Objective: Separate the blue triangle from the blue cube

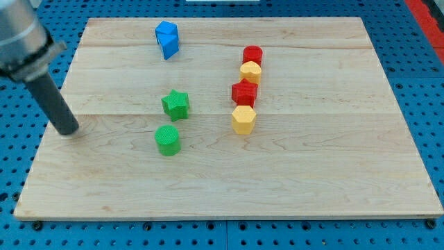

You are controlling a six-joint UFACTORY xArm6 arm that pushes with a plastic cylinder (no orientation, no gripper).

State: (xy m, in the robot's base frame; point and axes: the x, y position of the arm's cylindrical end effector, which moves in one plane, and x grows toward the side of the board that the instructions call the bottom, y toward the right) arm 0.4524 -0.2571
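Blocks are sitting scattered on the wooden surface (333,187) as my tip (70,130) is moving at the frame's left, well apart from all of them. With no hand on the rod, there is nothing to open or close. The blue cube (165,30) and blue triangle (171,46) are touching at the upper centre, the triangle just below. Separation is apparently not yet begun; the next move is calling for travel up and right to wedge between the pair. Green star (175,103), green cylinder (167,139), and red (252,54) and yellow (243,119) pieces are standing clear. No containers are showing.
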